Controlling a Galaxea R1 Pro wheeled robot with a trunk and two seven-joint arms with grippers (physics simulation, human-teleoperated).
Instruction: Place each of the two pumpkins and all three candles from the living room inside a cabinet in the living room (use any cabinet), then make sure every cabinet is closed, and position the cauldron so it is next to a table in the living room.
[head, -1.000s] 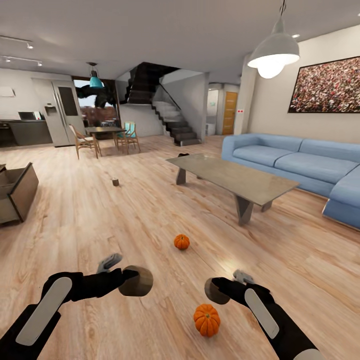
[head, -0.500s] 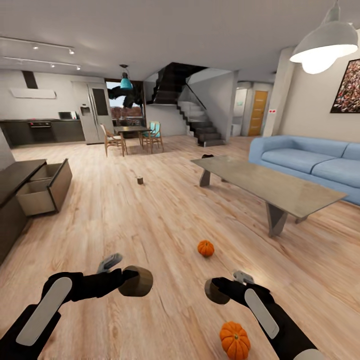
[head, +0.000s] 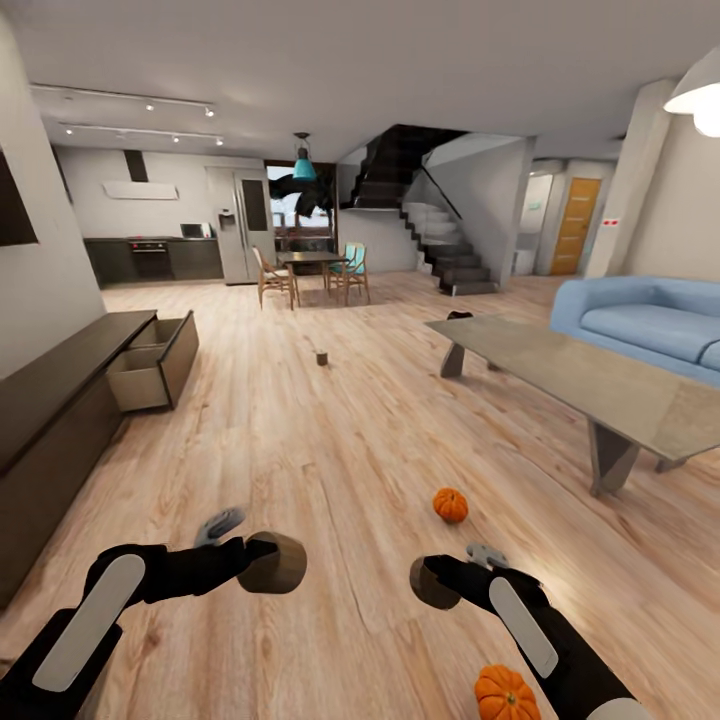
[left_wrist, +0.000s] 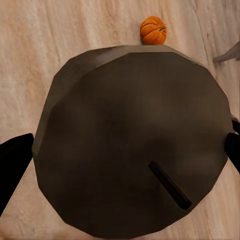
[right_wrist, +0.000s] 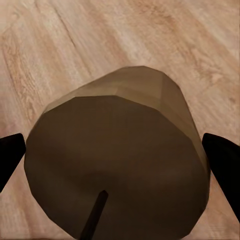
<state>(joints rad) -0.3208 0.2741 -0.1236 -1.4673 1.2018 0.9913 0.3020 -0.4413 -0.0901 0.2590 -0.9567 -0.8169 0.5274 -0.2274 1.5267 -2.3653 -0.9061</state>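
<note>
I am counting three candles and two pumpkins. My left gripper (head: 262, 562) is clamping one candle (head: 277, 562), and my right gripper (head: 432, 583) is clamping a second candle (head: 433, 583); both are squat tan-brown cylinders with faceted sides, held above the wood floor (head: 330, 450). In the left wrist view the left-hand candle (left_wrist: 132, 145) is showing its round end face and dark wick toward the camera, so its axis is running along the fingers; the right-hand candle (right_wrist: 117, 160) is doing the same. The third candle (head: 322, 358) is standing upright on the floor, well out toward the dining area. One orange ribbed pumpkin (head: 450, 505) is sitting on the floor near the grey table (head: 590, 385), the other pumpkin (head: 506, 693) just beside my right arm. The dark cabinet (head: 60, 400) is lining the left wall with one drawer (head: 155, 362) standing open.
</note>
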